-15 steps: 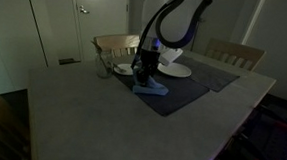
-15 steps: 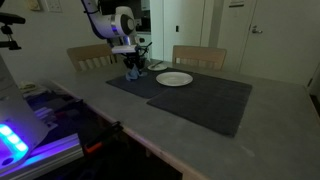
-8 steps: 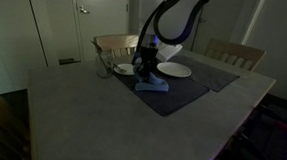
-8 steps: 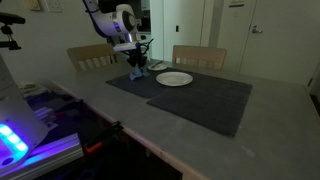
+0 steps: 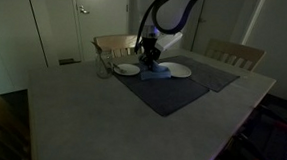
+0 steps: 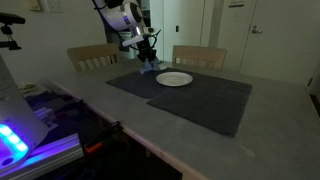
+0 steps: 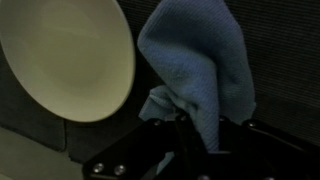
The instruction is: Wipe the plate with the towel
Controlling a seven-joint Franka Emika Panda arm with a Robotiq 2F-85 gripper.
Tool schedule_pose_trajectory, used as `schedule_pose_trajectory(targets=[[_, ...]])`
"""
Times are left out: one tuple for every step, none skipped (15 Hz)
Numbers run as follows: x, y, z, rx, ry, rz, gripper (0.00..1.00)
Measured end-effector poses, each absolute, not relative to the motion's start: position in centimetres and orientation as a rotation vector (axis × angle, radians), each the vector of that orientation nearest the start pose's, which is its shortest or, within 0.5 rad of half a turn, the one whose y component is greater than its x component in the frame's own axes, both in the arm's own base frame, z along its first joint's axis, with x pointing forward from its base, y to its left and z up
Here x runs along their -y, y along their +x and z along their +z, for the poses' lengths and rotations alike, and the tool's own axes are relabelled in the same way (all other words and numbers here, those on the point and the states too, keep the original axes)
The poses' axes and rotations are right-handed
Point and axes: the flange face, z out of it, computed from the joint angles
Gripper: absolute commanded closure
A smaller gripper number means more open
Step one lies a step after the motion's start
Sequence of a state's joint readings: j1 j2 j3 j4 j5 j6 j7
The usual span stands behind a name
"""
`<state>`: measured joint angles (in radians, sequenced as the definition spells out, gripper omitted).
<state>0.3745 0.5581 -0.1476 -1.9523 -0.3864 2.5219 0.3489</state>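
Note:
My gripper (image 7: 186, 132) is shut on a blue towel (image 7: 196, 62), which hangs from the jaws above the dark placemat (image 7: 280, 40). A white plate (image 7: 62, 58) lies beside the towel, apart from it, in the wrist view. In both exterior views the gripper (image 5: 150, 56) (image 6: 148, 52) holds the towel (image 5: 154, 72) (image 6: 148, 67) just off the mat. The towel hangs between a small white plate (image 5: 127, 69) and a larger white plate (image 5: 179, 69) (image 6: 174, 79).
A glass (image 5: 104, 69) stands left of the small plate. Dark placemats (image 5: 168, 92) (image 6: 200, 98) cover part of the grey table (image 5: 71, 116). Wooden chairs (image 5: 235, 54) (image 6: 198, 55) stand at the far edge. The table edge (image 6: 110, 125) runs close to lit equipment.
The gripper has lifted the towel off the placemat and carried it toward the far side of the table, up beside the plates.

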Motion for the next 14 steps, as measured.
schedule_pose_trajectory(targets=[[-14.1,60.7,19.7,0.342,-3.424,-0.158,0.96],[-13.6,61.2,20.2,0.313,-3.442,-0.146,0.96],[-13.1,61.5,20.6,0.288,-3.46,-0.121,0.96],[-12.6,61.9,21.0,0.26,-3.475,-0.097,0.96],[-12.0,62.3,21.5,0.228,-3.489,-0.075,0.96],[-11.3,62.6,21.9,0.198,-3.5,-0.057,0.96],[-10.5,63.0,22.3,0.165,-3.509,-0.047,0.96],[-9.5,63.4,22.6,0.128,-3.516,-0.038,0.96],[-8.5,63.7,22.9,0.091,-3.519,-0.04,0.96],[-7.5,64.0,23.1,0.055,-3.522,-0.044,0.96],[-6.3,64.2,23.3,0.013,-3.525,-0.047,0.96],[-5.1,64.3,23.4,-0.032,-3.528,-0.047,0.96],[-3.8,64.4,23.5,-0.084,-3.53,-0.045,0.96],[-2.6,64.5,23.5,-0.135,-3.529,-0.043,0.96]])
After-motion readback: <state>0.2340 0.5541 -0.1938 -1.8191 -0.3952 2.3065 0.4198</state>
